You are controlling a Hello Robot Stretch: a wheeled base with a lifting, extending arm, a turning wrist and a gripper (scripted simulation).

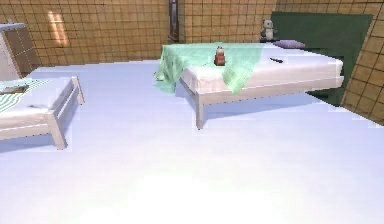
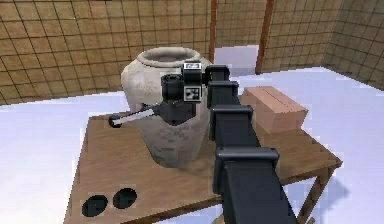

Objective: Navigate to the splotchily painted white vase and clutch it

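One big, blotchy off-white vase upright on a wooden table, right behind the gripper in the arm side view. Thin fingers lying across its belly, pointing toward that view's left; cannot tell whether touching, nor whether grasping anything. Black marks on two white squares, too small to read. Part of the vase hidden by the dark arm; brown box partly behind it.
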